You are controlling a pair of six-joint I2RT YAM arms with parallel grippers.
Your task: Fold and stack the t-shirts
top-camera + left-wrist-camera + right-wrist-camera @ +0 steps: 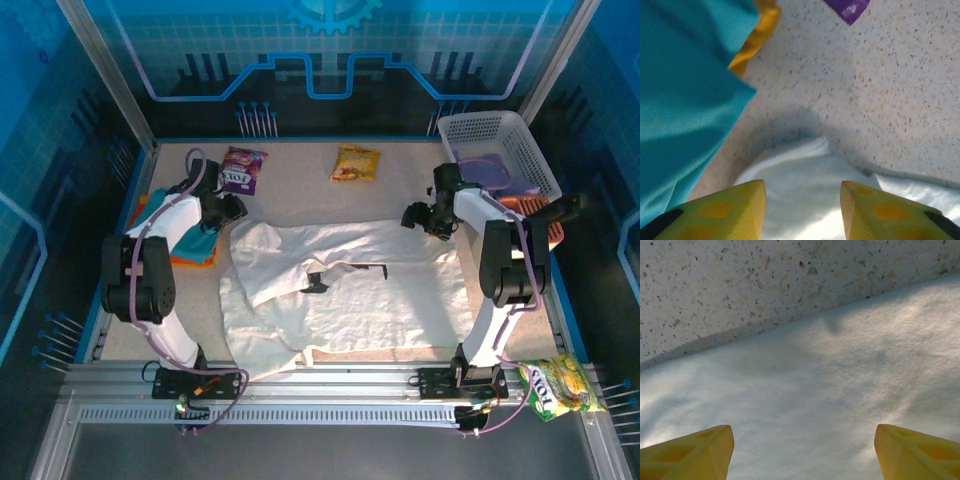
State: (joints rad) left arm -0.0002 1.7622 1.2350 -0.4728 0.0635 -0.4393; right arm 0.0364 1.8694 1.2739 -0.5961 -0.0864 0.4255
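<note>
Now the left gripper hangs spread over the white t-shirt's corner beside the teal t-shirt; the right gripper is spread wide above its edge.

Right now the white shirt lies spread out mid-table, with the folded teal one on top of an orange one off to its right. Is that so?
Not quite. The teal shirt on top of the orange one lies off to the left of the white shirt, not to its right. The top view shows this; the rest is as you say.
</note>
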